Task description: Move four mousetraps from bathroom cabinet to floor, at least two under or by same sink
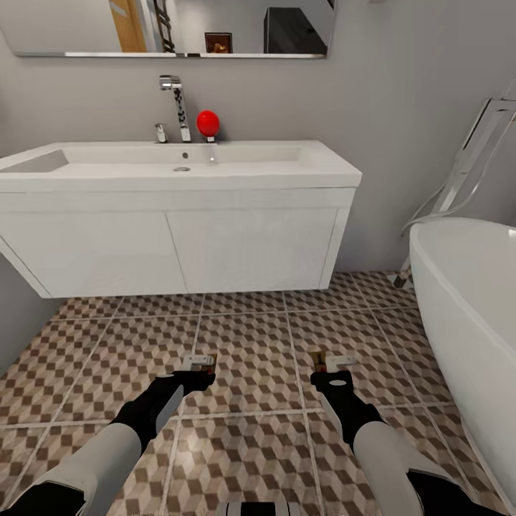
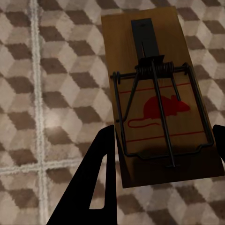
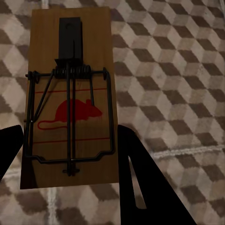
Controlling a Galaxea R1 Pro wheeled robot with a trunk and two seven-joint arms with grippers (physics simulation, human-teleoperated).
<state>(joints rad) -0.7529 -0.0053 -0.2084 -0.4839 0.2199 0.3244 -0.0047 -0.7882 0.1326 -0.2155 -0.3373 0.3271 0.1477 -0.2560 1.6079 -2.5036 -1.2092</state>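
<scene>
Two mousetraps are in hand, one per arm, both held above the bathroom floor (image 1: 251, 344) in front of the bathroom sink (image 1: 179, 168).

Left gripper (image 1: 198, 367): closed on a mousetrap (image 2: 159, 101). In the left wrist view the tan board is seen clamped at its long edges between the two dark fingers (image 2: 96, 183), with the red mouse print and wire bar facing the camera. The board's long axis runs along the fingers, pointing away from the wrist.

Right gripper (image 1: 331, 365): likewise closed on a second mousetrap (image 3: 70, 101), gripped by its long edges, long axis in line with the fingers (image 3: 138, 180).

Neither board is judged to be touching the tiles; patterned floor is seen beyond each, but the height cannot be told.

Deciding relation: the floor lies directly below both traps, and the sink's white vanity (image 1: 179, 247) lies ahead of both grippers, across a stretch of open tile. The vanity is wall-hung, so floor space beneath it is open. The left gripper is lined up with the vanity's middle, the right with its right-hand door; neither is clearly nearer. A forward and downward reach is judged necessary for the traps to count as under or next to the sink.

No other mousetraps are seen on the floor in the head view.
</scene>
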